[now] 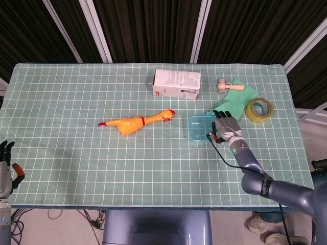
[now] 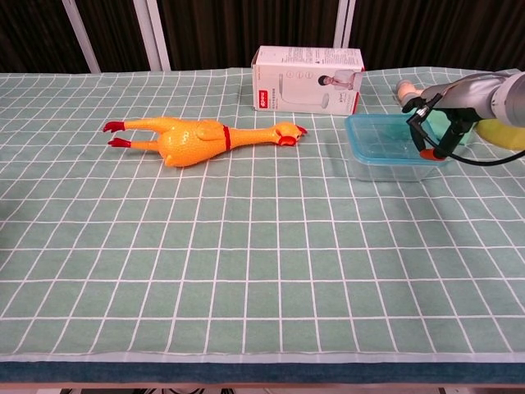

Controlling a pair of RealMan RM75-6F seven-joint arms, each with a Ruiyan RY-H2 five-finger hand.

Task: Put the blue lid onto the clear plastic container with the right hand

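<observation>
Bench cloth (image 1: 76, 153): matt woven check. Blue lid (image 2: 385, 135): translucent glossy plastic. Chicken toy (image 2: 193, 138): smooth rubber. Box (image 2: 308, 80): printed card.

right hand (image 1: 227, 127): grey, black fingers | forearm: grey, green light, black cable | left hand (image 1: 6, 168): black, orange tip

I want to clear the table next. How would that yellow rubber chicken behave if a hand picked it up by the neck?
The rubber chicken looks soft and hollow, so it would probably be light and squash under the fingers. It lies long and thin, flat on the tablecloth, so held by the neck its body and red feet would likely droop. It seems unlikely to roll or break.
</observation>
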